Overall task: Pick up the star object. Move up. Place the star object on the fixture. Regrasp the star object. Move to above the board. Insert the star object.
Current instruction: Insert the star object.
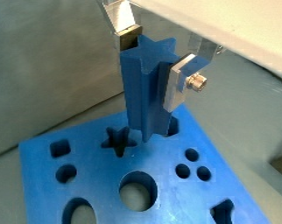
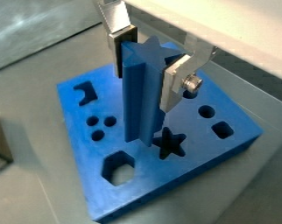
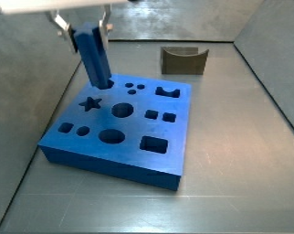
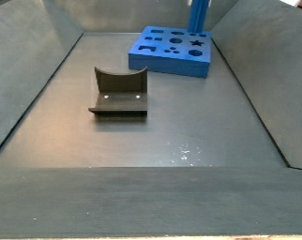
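While gripper clamps upright star object, over board, fixture well apart

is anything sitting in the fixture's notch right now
No, in a side view the fixture shows a bare notch, while the hand holds the star object upright over the board.

A bright blue star object stands upright in the hand, whose silver finger plates carry dark pads. The board beneath is the same saturated blue, its cut-outs showing dark. The fixture is dark olive-brown. The floor and walls are dull grey.
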### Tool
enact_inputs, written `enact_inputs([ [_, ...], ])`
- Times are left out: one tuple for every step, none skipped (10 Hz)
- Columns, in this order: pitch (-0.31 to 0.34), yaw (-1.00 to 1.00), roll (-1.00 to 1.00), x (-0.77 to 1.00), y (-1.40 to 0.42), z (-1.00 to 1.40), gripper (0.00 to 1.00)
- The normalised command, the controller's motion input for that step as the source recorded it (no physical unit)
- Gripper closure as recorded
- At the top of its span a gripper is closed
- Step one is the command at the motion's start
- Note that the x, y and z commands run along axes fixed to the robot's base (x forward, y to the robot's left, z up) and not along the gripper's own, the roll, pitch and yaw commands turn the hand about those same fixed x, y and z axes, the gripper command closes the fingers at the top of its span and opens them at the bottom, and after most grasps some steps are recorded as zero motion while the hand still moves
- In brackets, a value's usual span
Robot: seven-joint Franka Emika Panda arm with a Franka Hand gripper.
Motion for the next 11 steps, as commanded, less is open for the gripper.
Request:
enact_inputs([
  [-0.006, 0.00, 0.00, 0.00, 0.00, 0.00, 1.00],
  [0.000, -0.21, -0.86, 0.07, 0.18, -0.26, 1.00],
  [0.000, -0.01, -0.99, 0.19, 0.12, -0.13, 1.00],
  [0.000, 0.00, -0.12, 0.00, 0.02, 0.00, 1.00],
  [0.000, 0.00, -0.07, 0.00, 0.00, 0.00, 1.00],
  [0.000, 0.00, 0.00, -0.11, -0.13, -0.23, 1.00],
  [-0.071, 0.08, 0.36, -0.49, -0.47, -0.36, 1.00],
  [-0.029, 0.04, 0.00, -0.10, -0.19, -0.03, 1.00],
  [0.000, 0.00, -0.03, 0.00, 0.00, 0.00, 1.00],
  [-0.026, 0.00, -0.61, 0.00, 0.11, -0.03, 1.00],
  [0.000, 0.02, -0.23, 0.00, 0.00, 0.00, 1.00],
])
